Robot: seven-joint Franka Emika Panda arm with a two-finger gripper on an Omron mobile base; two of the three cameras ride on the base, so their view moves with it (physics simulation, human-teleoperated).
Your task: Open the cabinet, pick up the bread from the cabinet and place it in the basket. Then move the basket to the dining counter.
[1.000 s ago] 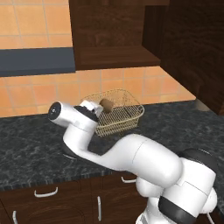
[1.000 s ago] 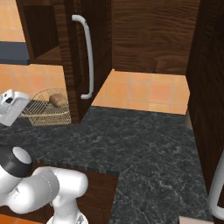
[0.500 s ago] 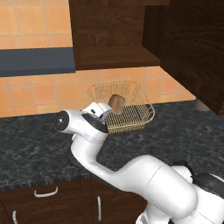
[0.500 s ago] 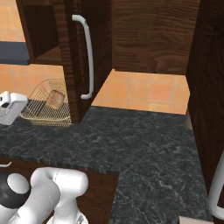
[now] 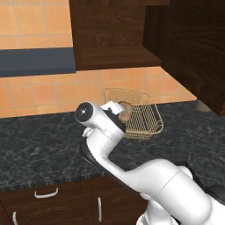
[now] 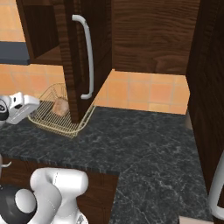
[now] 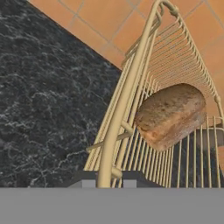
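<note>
My gripper [image 7: 109,181] is shut on the rim of the golden wire basket [image 7: 127,96], which hangs tilted just above the black counter. The brown bread [image 7: 170,114] lies inside against the mesh. In the left base view the basket [image 5: 143,121] and bread [image 5: 125,112] sit just behind my wrist, which hides the fingers. From the right, the basket [image 6: 65,124] with the bread [image 6: 60,106] is beside my hand [image 6: 21,107]. The cabinet [image 5: 114,35] stands open, its door [image 6: 81,48] swung out over the basket. The dining counter is out of view.
The black marbled counter [image 5: 39,140] runs under the basket, with drawers [image 5: 46,193] below it. The open door's long silver handle [image 6: 89,57] hangs close to the basket's right side. A tall dark unit [image 6: 210,87] closes off the right end.
My arm has swung right and the basket has come up off the counter and tipped more steeply, the bread staying inside. The cabinet door has not moved.
</note>
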